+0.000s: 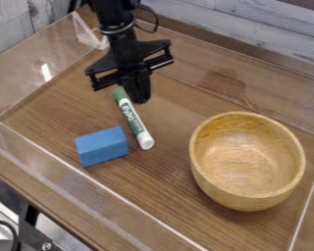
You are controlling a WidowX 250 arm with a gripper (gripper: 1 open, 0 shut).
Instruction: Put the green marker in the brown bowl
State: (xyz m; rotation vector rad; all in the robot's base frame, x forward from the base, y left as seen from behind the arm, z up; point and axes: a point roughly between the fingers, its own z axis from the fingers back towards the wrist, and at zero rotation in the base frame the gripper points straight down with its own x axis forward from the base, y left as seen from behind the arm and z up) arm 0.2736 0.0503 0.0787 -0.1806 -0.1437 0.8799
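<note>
The green marker [132, 120] lies flat on the wooden table, green cap toward the back, white barrel pointing to the front right. My black gripper [138, 95] points down just right of the marker's capped end, its fingers shut with nothing visibly between them. I cannot tell whether the tips touch the marker or the table. The brown bowl [247, 159] stands empty at the right front, well apart from marker and gripper.
A blue rectangular block [101, 146] lies just front-left of the marker. Clear plastic walls [28, 69] ring the table on all sides. Bare wood shows between the marker and the bowl.
</note>
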